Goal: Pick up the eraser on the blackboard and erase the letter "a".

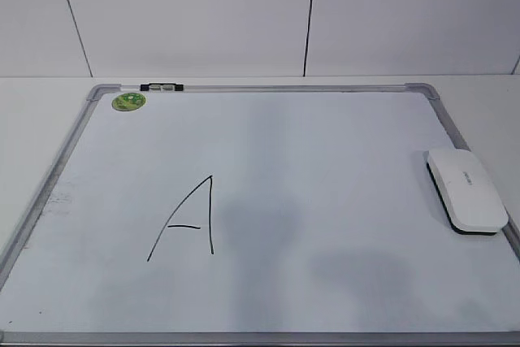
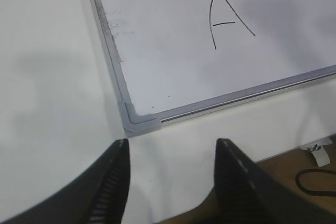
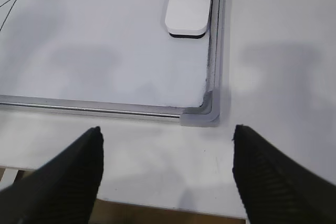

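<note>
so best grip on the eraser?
Pinch the eraser across its short width, on the two long white sides, descending from above with the right pincer, now open. It lies flat, felt down, against the whiteboard right frame, so the frame-side finger has little room.

Whiteboard (image 1: 341, 144): smooth white face, slight sheen, silver-grey metal frame w/ plastic-looking corners. Eraser (image 1: 465, 188): glossy white plastic, black underside. Desk (image 2: 47, 77): matt white.

The left gripper (image 2: 170, 174) hangs with its jaws parted, holding nothing; the right gripper (image 3: 167, 174) hangs likewise, its jaws spread wider and also empty
</note>
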